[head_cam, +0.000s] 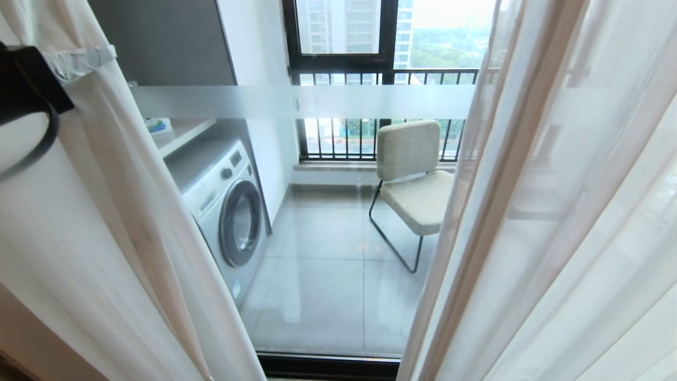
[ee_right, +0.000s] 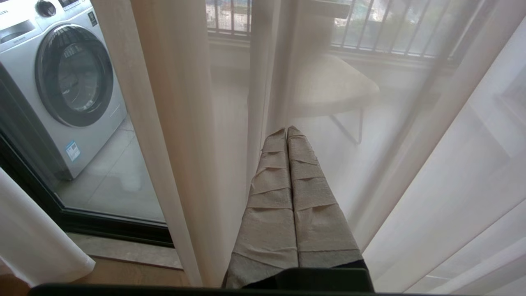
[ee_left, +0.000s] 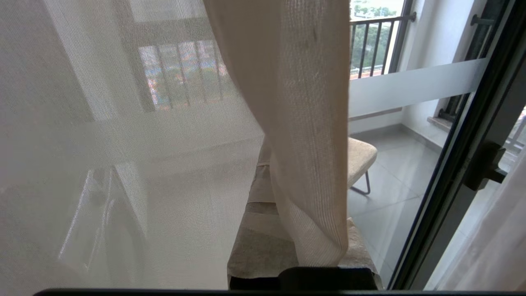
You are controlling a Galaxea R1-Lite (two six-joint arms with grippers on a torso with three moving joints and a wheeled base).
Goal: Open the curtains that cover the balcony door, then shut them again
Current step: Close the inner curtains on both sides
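I stand close against the balcony door (head_cam: 328,296), looking down through its glass. The curtains (head_cam: 555,222) are parted in the middle: one fall hangs along the left side of the door, the other along the right, and the bare glass between them runs down to the black bottom rail. A frosted white band (head_cam: 317,101) crosses the pane.

My left gripper (ee_left: 287,197) is clenched on a fold of the thick cream cloth (ee_left: 304,135), which drapes down over my taped fingers, with the sheer layer (ee_left: 123,164) spread beside it. Next to that fold the door's black frame (ee_left: 444,197) slants past.

My right gripper (ee_right: 287,133) is pressed shut with nothing between its wrapped fingers (ee_right: 275,205), its tips against the sheer.

Beyond the glass lies a balcony floor of pale grey glossy tiles (head_cam: 317,248). A white washing machine (head_cam: 227,206) stands at the floor's left edge under a shelf, and a beige chair (head_cam: 412,180) on a thin black frame sits near the far railing (head_cam: 370,137), in front of a black-framed window (head_cam: 338,32).
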